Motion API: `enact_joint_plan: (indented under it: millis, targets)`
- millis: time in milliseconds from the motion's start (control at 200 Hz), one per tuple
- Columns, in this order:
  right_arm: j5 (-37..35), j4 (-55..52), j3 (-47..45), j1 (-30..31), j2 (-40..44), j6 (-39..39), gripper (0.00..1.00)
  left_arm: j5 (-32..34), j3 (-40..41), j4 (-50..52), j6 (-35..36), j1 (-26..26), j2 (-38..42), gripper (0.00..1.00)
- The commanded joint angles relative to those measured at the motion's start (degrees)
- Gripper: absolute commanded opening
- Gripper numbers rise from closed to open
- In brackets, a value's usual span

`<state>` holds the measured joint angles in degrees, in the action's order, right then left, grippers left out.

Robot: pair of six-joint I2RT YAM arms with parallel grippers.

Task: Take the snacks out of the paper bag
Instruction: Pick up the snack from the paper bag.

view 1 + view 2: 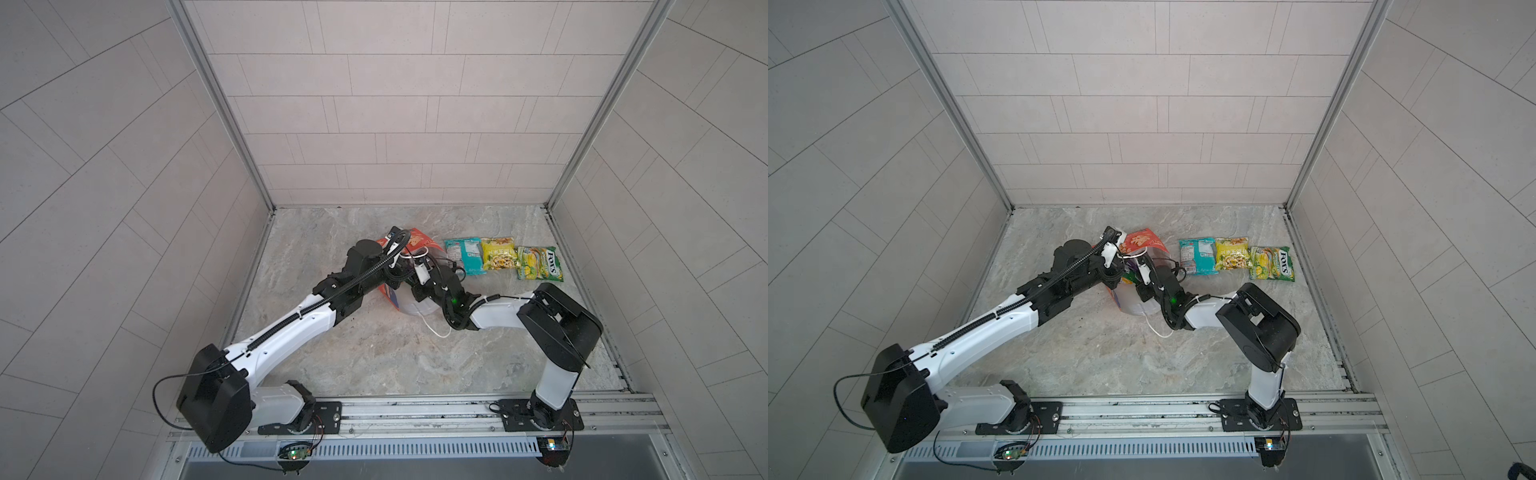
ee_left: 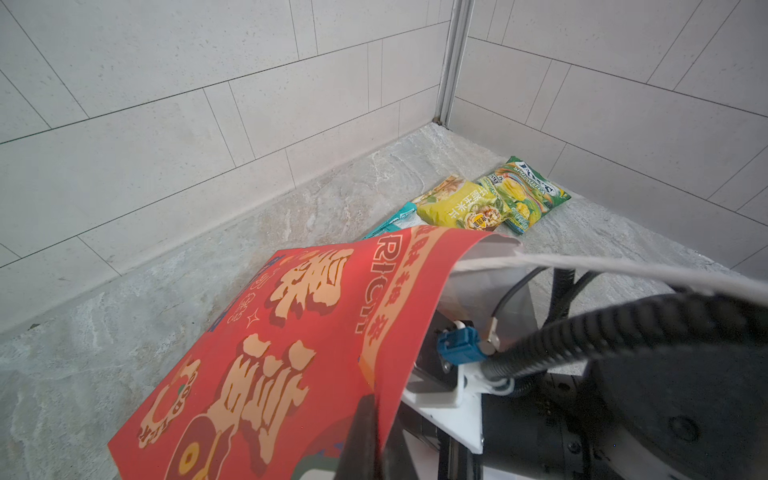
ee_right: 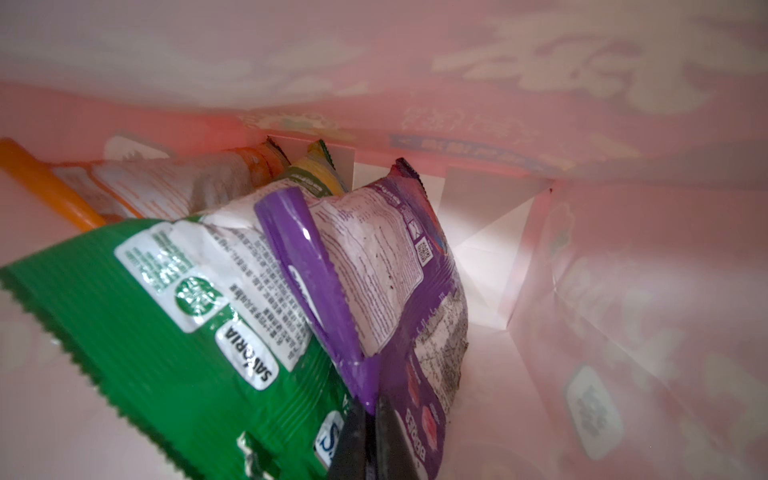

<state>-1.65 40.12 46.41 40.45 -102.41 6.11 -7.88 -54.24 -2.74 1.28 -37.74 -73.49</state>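
Note:
The red paper bag point(image 1: 417, 244) point(image 1: 1143, 240) lies on its side mid-table, its mouth lifted. In the left wrist view my left gripper point(image 2: 376, 405) is shut on the paper bag's point(image 2: 291, 332) upper rim. My right gripper point(image 3: 370, 409) is inside the bag, shut on the seam of a purple snack packet point(image 3: 386, 266). A green packet point(image 3: 166, 332), an orange one point(image 3: 174, 187) and a green-yellow one point(image 3: 318, 172) lie beside it in the bag. On the table to the right lie a teal packet point(image 1: 463, 255), a yellow packet point(image 1: 498, 252) and a FOX'S packet point(image 1: 538, 262).
A white cord handle point(image 1: 436, 330) trails onto the marble table point(image 1: 374, 357) in front of the bag. Tiled walls close in the back and both sides. A metal rail point(image 1: 415, 409) with the arm bases runs along the front edge.

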Motion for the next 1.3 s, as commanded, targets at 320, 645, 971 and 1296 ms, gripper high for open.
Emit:
enact_joint_plan:
  millis: [320, 645, 971, 1296]
  targets:
    - [2.02, 1.44, -1.52, 0.01, 5.75, 0.29, 0.0, 0.43, 0.97, -1.09, -0.58, -0.35, 1.66, 0.0]
    - [2.92, -4.44, -5.56, 0.85, 16.25, -0.27, 0.0, 2.18, 1.05, -0.76, -0.65, -0.27, 0.69, 0.0]
    - [1.83, -16.38, -10.63, 1.67, 29.8, -3.17, 0.0, 2.34, 0.29, -0.75, -0.57, -0.32, -0.07, 0.0]
    - [3.54, -24.1, -14.86, 1.96, 41.53, -1.76, 0.0, 2.25, 0.1, -0.79, -0.4, -0.18, -0.89, 0.0]
